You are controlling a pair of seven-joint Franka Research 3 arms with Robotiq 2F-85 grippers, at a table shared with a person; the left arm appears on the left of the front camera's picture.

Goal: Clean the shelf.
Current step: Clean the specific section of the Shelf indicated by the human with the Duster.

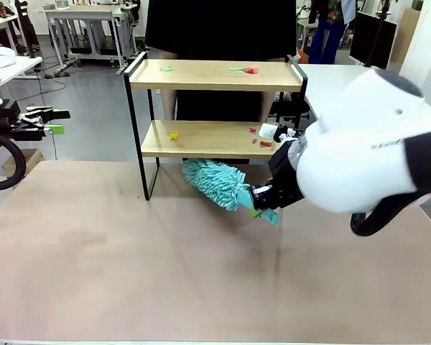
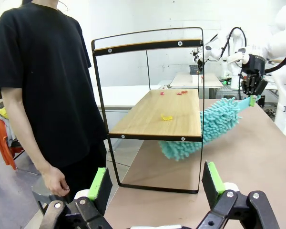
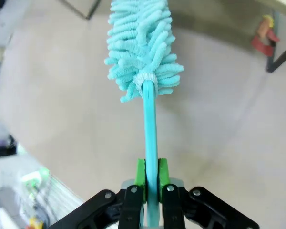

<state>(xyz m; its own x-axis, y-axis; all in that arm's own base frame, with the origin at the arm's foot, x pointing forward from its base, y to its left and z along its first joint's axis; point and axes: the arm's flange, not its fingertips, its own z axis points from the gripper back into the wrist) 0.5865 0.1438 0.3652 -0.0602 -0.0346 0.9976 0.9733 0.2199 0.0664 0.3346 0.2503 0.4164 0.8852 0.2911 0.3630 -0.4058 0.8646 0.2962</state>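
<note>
You've got a person in a black tee (image 1: pixel 215 29) standing at the far side of your brown desk (image 1: pixel 129 273), grey workbenches (image 1: pixel 86 14) behind them, plus a white table (image 1: pixel 334 79) off right.

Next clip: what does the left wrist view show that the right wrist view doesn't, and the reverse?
Left wrist view: a person beside the shelf, a yellow scrap on its lower board, the open left end effector. Right wrist view: a close look at green pads clamped on the duster handle. Both: the teal duster in the right end effector, over the table.
</note>
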